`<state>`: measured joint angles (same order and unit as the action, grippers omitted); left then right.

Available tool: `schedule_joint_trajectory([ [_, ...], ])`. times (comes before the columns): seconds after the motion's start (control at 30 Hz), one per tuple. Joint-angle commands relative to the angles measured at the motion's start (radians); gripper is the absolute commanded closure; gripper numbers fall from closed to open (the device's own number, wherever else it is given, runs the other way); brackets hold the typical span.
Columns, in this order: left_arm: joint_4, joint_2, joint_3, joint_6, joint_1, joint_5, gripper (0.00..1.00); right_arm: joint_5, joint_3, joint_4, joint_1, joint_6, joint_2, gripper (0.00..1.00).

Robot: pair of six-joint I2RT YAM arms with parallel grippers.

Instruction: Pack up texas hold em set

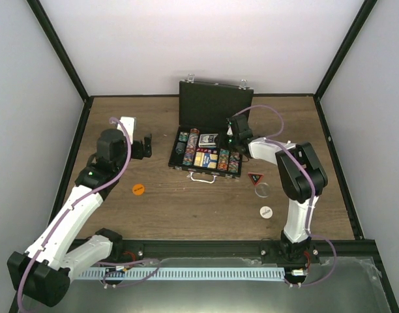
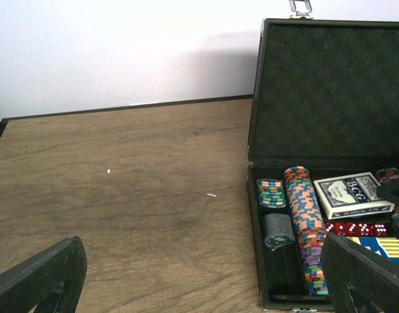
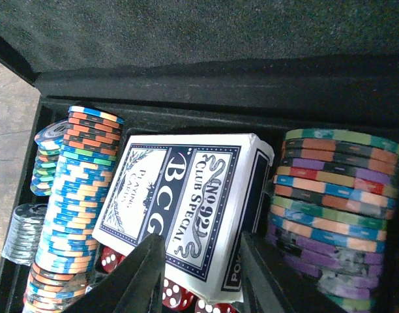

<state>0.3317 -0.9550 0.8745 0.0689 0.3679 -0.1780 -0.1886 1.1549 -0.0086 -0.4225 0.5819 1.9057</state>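
card deck: tilted in open case, between chip rows | judged light, stiff, slick; to be taken across long edges | right gripper: jaws astride deck, pinch cannot be told | left gripper: jaws spread, left of case

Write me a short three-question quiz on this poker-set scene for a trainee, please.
1. Which arm's fingers hover over the card deck?
2. True or false: the case has its lid shut.
3. Which of these lies on the table, outside the case? A) the card deck B) the orange disc C) the red dice

Key:
1. The right arm's fingers.
2. False: the lid stands open.
3. B.
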Motion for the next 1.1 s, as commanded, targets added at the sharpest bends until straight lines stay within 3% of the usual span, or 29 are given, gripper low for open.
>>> schedule_joint_trajectory([
  [0.0, -0.006, -0.004, -0.008, -0.013, -0.004, 0.002, 0.0, -0.034, 0.039, -0.024, -0.004, -0.013, 0.034, 0.69],
  [0.2, -0.006, -0.002, -0.008, -0.013, -0.003, 0.003, 0.0, -0.069, -0.009, 0.016, -0.041, 0.015, 0.026, 0.69],
  [0.5, -0.005, 0.0, -0.008, -0.013, -0.003, 0.004, 0.0, 0.115, 0.021, -0.05, -0.072, -0.037, -0.008, 0.69],
  [0.77, -0.006, 0.0, -0.008, -0.014, -0.003, 0.004, 0.0, 0.224, 0.057, -0.117, -0.157, -0.138, -0.062, 0.6],
  [1.07, -0.007, -0.003, -0.009, -0.014, -0.003, 0.005, 0.0, 0.172, 0.112, -0.125, -0.177, -0.153, 0.02, 0.69],
])
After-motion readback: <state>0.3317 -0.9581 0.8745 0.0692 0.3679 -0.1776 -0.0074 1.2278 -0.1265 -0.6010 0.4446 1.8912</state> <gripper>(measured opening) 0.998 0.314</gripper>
